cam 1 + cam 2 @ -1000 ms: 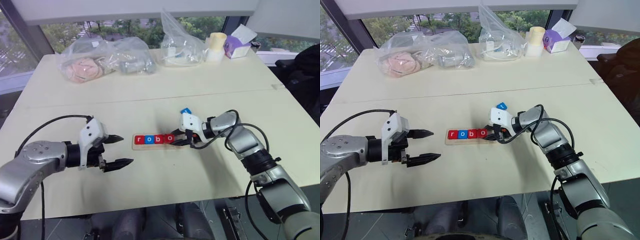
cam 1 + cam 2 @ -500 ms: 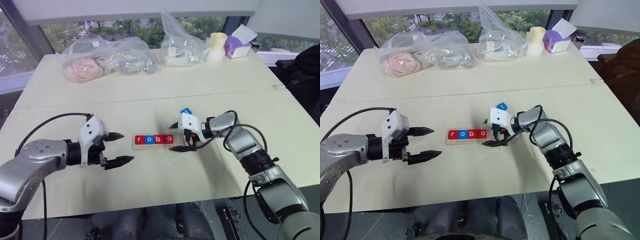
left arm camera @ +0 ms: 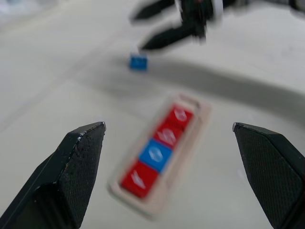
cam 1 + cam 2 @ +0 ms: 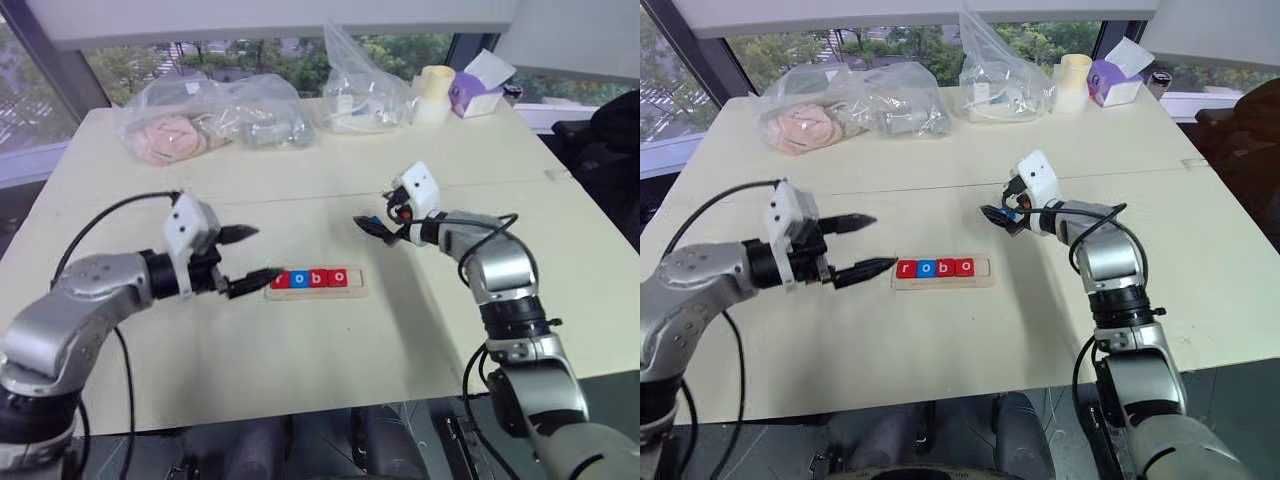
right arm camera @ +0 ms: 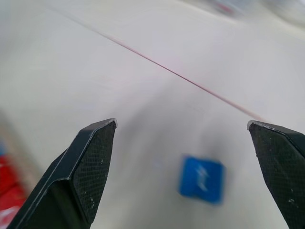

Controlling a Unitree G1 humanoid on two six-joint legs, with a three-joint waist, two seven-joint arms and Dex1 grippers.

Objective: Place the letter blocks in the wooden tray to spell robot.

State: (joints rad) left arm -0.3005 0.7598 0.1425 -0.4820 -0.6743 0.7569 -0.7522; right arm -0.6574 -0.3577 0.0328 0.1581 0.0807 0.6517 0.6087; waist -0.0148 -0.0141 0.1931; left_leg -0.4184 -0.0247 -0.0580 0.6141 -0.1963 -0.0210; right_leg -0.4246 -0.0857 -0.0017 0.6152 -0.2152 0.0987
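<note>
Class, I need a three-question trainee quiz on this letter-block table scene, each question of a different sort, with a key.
1. True or false: the wooden tray already holds five tiles.
2. How many red tiles sit in the tray: A one, B two, C three?
3. Fill in: the loose blue tile lies on the table just ahead of the ___ pincer.

Key
1. False; it holds four, with the last slot bare.
2. C; three red and one blue tile in the tray.
3. Right; its fingers stand open, apart from the tile. The left pincer is open too, near the tray's end.
</note>
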